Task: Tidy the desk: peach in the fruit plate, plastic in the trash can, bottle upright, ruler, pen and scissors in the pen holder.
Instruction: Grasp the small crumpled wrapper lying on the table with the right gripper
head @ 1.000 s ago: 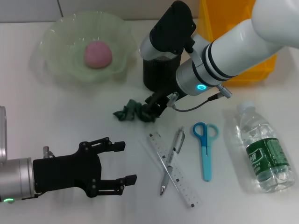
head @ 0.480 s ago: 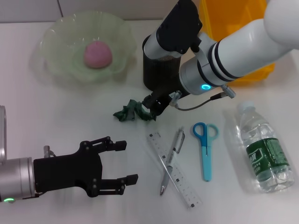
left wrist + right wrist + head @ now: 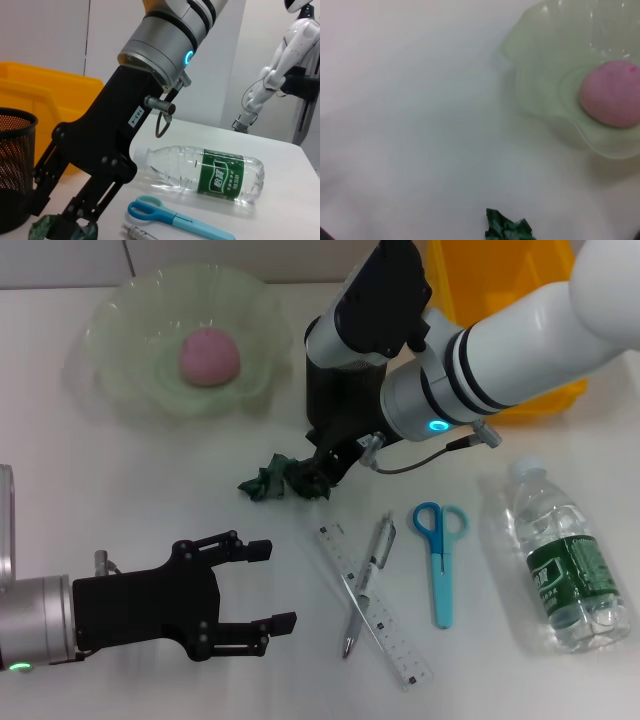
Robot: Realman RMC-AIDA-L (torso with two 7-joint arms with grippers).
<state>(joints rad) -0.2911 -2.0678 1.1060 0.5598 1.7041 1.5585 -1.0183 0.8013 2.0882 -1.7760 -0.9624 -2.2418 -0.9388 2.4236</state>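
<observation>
Near the middle of the desk (image 3: pixel 120 490), just in front of the black mesh pen holder (image 3: pixel 335 390), lies the crumpled green plastic (image 3: pixel 268 480), and the right gripper (image 3: pixel 325 468) is down on the end of it nearest the pen holder; its fingers are at that edge, though how firm the bite is, if there is one, I cannot tell. Such a scrap is likely very light, soft and springy, so it should lift without effort but may slip or unfold; a hold deep in the bunched middle seems safer than on a loose tip. Low at the near left, the left gripper (image 3: pixel 245 585) hangs with fingers spread and nothing in them. A pink peach (image 3: pixel 208 355) sits in the green fruit plate (image 3: pixel 120 310). Well apart on the right, the bottle (image 3: pixel 565 560) lies on its side, with scissors (image 3: pixel 440 560), pen (image 3: pixel 367 580) and ruler (image 3: pixel 375 615) between; the pen crosses the ruler.
</observation>
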